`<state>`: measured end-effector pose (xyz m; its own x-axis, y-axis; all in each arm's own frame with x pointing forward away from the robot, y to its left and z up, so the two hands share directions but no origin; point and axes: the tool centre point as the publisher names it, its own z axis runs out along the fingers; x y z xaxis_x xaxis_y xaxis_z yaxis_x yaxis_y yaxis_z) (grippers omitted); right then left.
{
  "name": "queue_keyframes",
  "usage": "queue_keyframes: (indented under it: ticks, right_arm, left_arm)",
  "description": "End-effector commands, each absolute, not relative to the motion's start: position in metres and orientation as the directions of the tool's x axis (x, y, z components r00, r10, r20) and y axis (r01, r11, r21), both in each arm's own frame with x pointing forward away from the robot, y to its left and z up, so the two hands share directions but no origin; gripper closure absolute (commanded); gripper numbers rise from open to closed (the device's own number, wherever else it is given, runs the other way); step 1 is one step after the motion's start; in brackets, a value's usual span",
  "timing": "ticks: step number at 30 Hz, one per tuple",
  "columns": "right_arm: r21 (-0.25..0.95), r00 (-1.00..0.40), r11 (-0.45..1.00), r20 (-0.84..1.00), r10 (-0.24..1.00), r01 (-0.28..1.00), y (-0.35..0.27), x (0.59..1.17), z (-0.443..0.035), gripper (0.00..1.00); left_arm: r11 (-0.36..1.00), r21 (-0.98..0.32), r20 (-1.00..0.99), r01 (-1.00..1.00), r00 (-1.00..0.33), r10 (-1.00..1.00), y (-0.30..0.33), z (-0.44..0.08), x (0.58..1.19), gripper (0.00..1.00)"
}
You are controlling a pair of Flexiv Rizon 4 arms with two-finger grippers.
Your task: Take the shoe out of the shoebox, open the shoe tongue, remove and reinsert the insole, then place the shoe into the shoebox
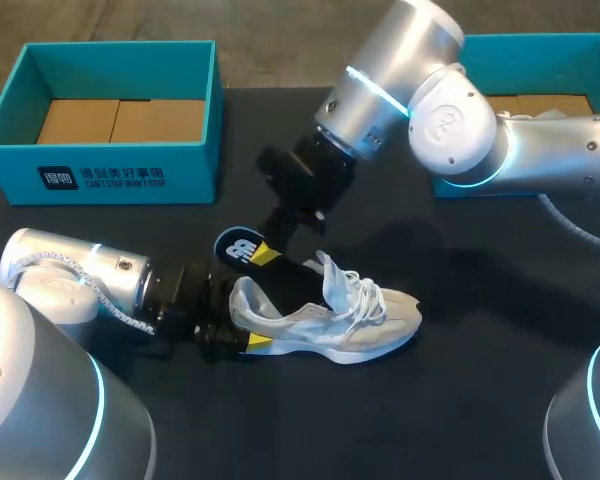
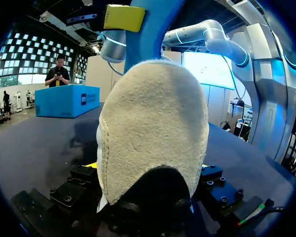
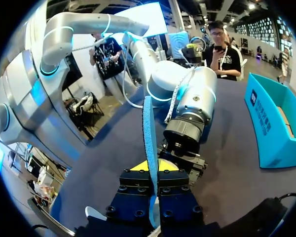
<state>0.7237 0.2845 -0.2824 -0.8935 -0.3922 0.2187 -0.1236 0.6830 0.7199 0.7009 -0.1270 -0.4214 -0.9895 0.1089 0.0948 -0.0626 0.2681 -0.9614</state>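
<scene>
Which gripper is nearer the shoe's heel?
Left. The left gripper grips the shoe at its heel; the right gripper holds the insole up above the shoe.

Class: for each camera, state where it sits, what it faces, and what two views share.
Head: above and behind, looking down on table; both arms show.
Left wrist: on left arm, facing shoe in left gripper.
Right wrist: on right arm, facing insole in right gripper; left arm beyond.
Shared: all three show the insole.

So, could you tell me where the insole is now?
In the head view, the insole is held in the right gripper, just above the heel of the shoe, left of centre.
</scene>
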Motion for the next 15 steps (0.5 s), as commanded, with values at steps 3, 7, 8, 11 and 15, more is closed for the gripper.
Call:
queue_keyframes:
  ticks: [3, 7, 8, 11, 15]
  right_arm:
    - [0.719, -0.895, 0.684, 0.216, -0.389, -0.124, 0.284, 0.723, -0.282, 1.0]
    - [0.776, -0.885, 0.608, 0.153, -0.44, -0.168, 0.29, 0.722, -0.27, 1.0]
    - [0.783, -0.883, 0.596, 0.137, -0.449, -0.181, 0.292, 0.722, -0.264, 1.0]
    - [0.817, -0.867, 0.536, 0.095, -0.489, -0.213, 0.295, 0.722, -0.244, 1.0]
    - [0.88, -0.842, 0.415, 0.033, -0.538, -0.23, 0.296, 0.72, -0.223, 1.0]
  left_arm:
    - [0.268, -0.961, 0.094, -0.062, -0.99, 0.108, -0.125, -0.427, 0.702, 1.0]
    - [0.268, -0.961, 0.094, -0.062, -0.99, 0.108, -0.125, -0.427, 0.702, 1.0]
    - [0.268, -0.961, 0.094, -0.062, -0.99, 0.108, -0.125, -0.427, 0.702, 1.0]
    - [0.268, -0.961, 0.094, -0.062, -0.99, 0.108, -0.125, -0.427, 0.702, 1.0]
    - [0.268, -0.961, 0.094, -0.062, -0.99, 0.108, -0.125, -0.427, 0.702, 1.0]
